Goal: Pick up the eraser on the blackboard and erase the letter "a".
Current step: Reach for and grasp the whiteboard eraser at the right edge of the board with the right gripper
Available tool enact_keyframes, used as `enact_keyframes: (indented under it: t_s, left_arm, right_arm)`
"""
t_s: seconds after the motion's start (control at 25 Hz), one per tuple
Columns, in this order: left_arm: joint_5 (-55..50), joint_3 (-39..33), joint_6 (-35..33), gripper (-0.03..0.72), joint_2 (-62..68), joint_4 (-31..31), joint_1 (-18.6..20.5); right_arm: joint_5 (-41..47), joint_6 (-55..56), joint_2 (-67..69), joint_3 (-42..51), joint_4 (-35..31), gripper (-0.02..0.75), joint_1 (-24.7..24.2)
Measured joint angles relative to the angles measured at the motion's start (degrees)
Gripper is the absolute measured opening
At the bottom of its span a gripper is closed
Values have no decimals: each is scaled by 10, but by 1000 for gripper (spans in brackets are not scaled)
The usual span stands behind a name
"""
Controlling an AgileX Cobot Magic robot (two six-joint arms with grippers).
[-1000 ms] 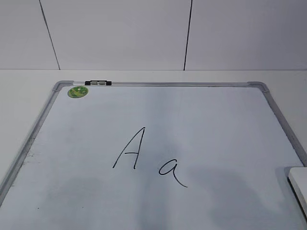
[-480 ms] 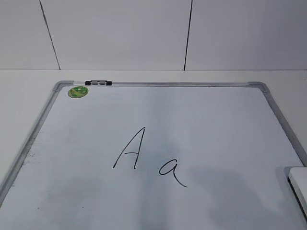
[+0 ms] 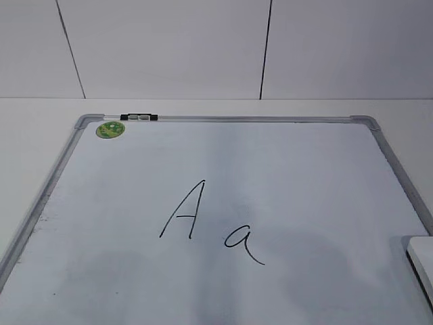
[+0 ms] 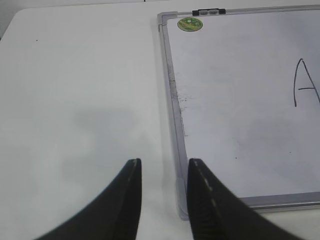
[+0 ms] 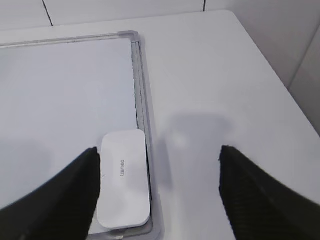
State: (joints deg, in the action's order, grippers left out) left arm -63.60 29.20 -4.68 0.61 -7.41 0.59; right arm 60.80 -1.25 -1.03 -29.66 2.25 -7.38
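On blackboard point(image 3: 304, 169), eraser point(image 5: 124, 177) unmoved, untouched

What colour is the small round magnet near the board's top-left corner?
Green, with a lighter mottled pattern; the magnet shows in the exterior view, just inside the blackboard frame.

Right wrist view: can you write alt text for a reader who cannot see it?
The right tool hangs open above a rounded white plastic eraser, which lies against the right silver frame of a white dry-erase board. The board rests on a white table; nothing is gripped.
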Motion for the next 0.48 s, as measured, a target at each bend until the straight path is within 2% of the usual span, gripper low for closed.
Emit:
enact_keyframes:
  t_s: [0.48]
  left_arm:
    - [0,0,0,235,0,0,0]
  right_arm:
    - [-70,0,112,-27,-35,591,0]
